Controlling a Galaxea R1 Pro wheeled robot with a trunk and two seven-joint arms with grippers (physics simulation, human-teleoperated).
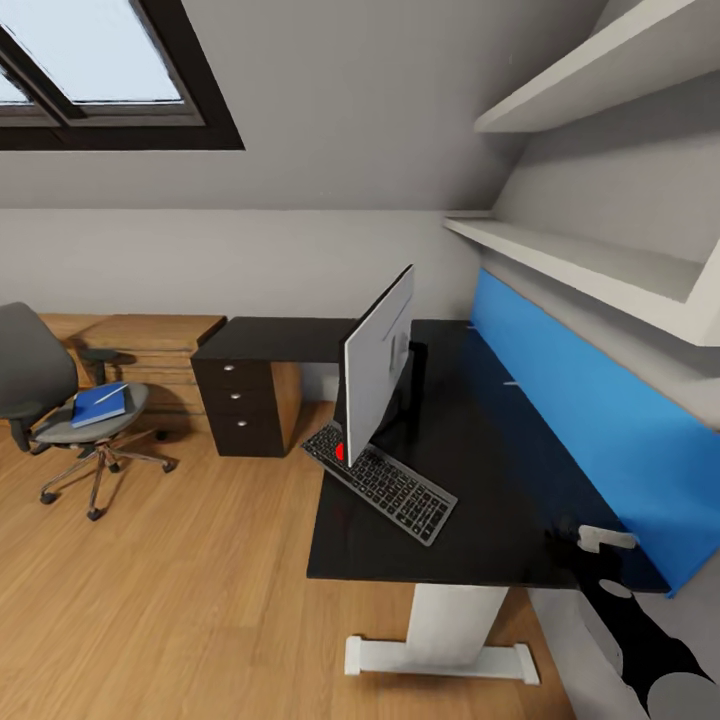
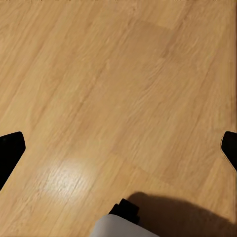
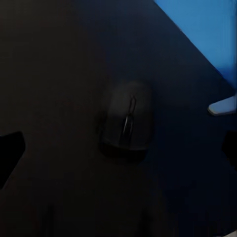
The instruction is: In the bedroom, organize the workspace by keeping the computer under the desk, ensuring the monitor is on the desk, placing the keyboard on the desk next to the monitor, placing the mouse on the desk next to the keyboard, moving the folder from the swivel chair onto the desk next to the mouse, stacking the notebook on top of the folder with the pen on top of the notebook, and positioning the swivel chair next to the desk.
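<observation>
we see the bench (image 1: 480, 480), glossy black top, white leg underneath, black drawer unit at its far left end. the monitor (image 1: 378, 362) stands on the bench, silver-white back toward us, turned edge-on and angled. the keyboard (image 1: 380, 484) lies flat on the bench at the foot of the monitor, one end under the screen's lower corner, running diagonally along the front-left edge. a red spot shows at the monitor's lower corner; we cannot tell what it is.

the swivel chair (image 1: 60, 400) sits well apart from the bench, on the wood floor (image 1: 180, 600) at far left. the folder (image 1: 100, 405) lies flat on its seat, the pen (image 1: 110, 392) resting on top of the folder.

right gripper (image 3: 118, 150) hangs over the bench top, fingers spread wide, the mouse (image 3: 127, 122) lying on the bench between and below them, not touched. the blue wall panel (image 1: 590, 420) runs just behind. in the head view the right arm (image 1: 640, 640) reaches in at the near right corner of the bench.

left gripper (image 2: 118, 148) points down at bare wood floor, fingers spread wide, nothing between them.
</observation>
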